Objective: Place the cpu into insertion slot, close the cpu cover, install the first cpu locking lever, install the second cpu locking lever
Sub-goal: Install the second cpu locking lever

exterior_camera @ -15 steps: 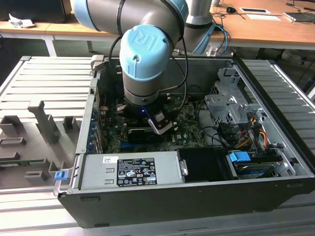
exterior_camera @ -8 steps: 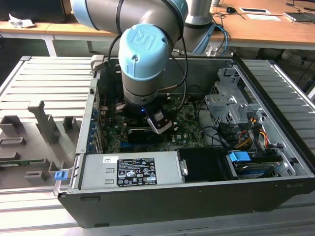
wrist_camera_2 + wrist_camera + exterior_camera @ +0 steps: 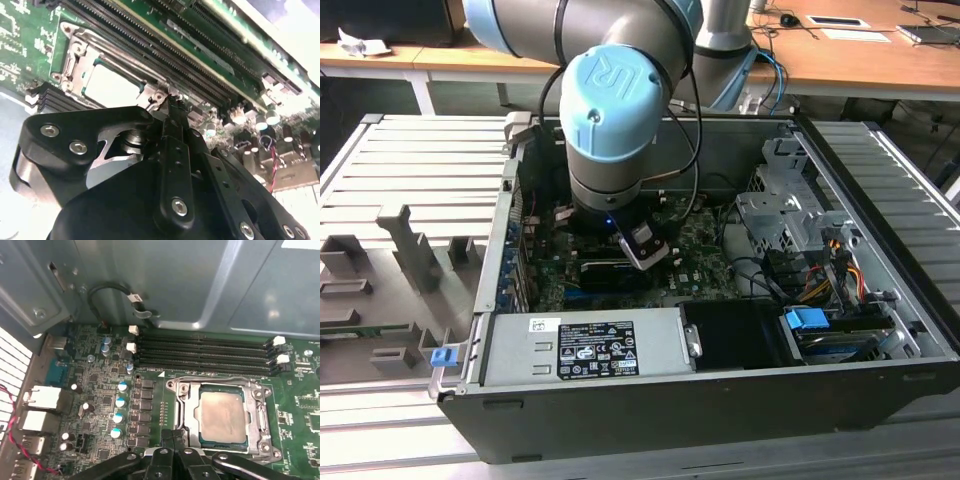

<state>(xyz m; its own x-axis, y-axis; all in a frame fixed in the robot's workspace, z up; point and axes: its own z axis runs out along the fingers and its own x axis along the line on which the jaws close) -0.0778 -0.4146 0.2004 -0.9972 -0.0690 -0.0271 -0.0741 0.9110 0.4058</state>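
Note:
The cpu [image 3: 223,418], with a dull silvery-tan face, lies flat in the insertion slot [image 3: 173,386] on the green motherboard. The cpu cover [image 3: 260,412], a thin metal frame, lies down around the chip, whose face shows through its window. In the second wrist view the cpu [image 3: 107,87] and the frame show beyond the fingers [image 3: 172,130]. My gripper [image 3: 173,438] is shut, its two black fingers pressed together with nothing visible between them. The tips [image 3: 171,101] sit right at one corner of the socket frame. Whether they touch a lever is unclear. In the exterior view the wrist [image 3: 620,200] hangs over the board.
Black memory slots [image 3: 205,352] run along one side of the socket, and capacitors [image 3: 120,402] stand on another. The grey case wall [image 3: 175,280] rises behind. A grey power supply [image 3: 585,345] and a drive cage [image 3: 790,215] hem in the board. A grey fixture tray [image 3: 390,270] lies on the exterior view's left.

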